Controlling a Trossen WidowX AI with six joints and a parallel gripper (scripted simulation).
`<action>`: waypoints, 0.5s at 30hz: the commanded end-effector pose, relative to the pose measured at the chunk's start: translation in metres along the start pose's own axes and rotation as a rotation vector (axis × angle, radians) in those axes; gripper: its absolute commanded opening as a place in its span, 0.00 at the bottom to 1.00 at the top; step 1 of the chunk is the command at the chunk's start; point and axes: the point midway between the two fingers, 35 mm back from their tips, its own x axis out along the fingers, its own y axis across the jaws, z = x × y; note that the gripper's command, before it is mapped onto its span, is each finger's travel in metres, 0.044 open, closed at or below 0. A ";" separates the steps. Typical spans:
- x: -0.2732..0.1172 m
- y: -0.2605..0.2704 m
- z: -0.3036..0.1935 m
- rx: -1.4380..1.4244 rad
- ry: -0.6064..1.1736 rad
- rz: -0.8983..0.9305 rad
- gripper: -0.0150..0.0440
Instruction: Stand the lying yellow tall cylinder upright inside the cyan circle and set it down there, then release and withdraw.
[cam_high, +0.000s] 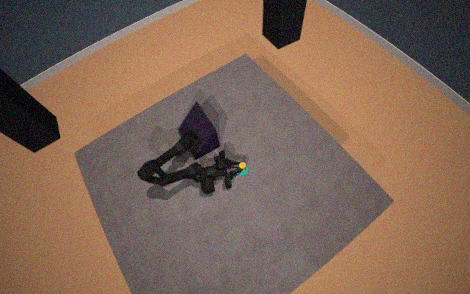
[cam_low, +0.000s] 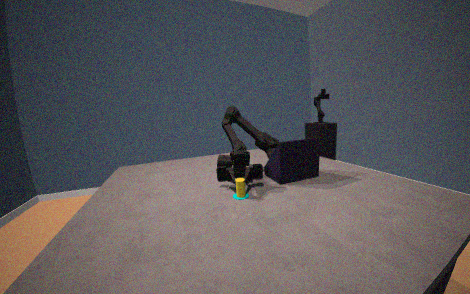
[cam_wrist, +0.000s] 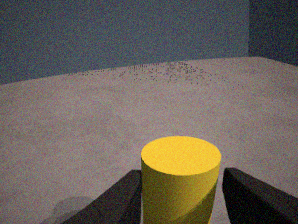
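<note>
The yellow tall cylinder (cam_high: 242, 165) (cam_low: 240, 187) (cam_wrist: 180, 155) stands upright, with its base within the cyan circle (cam_high: 245, 172) (cam_low: 247, 196) on the grey table top. The circle is hidden in the wrist view. My gripper (cam_low: 241, 185) (cam_wrist: 182, 179) is open, with its fingers on either side of the cylinder. In the wrist view a gap shows between the cylinder and the right finger. The left finger is very close to the cylinder's side; I cannot tell whether it touches.
A dark block (cam_high: 200, 127) (cam_low: 295, 161) stands on the table at the arm's base, behind the gripper. A second small arm on a dark pedestal (cam_low: 320, 140) is at the back right, beyond the table edge. Two black posts (cam_high: 284, 22) (cam_high: 30, 117) show beyond the table.
</note>
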 end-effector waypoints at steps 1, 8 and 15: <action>0.000 -0.001 0.001 -0.008 -0.005 -0.001 0.70; 0.000 -0.001 0.001 -0.008 -0.005 -0.001 0.93; -0.001 -0.003 0.017 -0.012 -0.001 0.001 0.93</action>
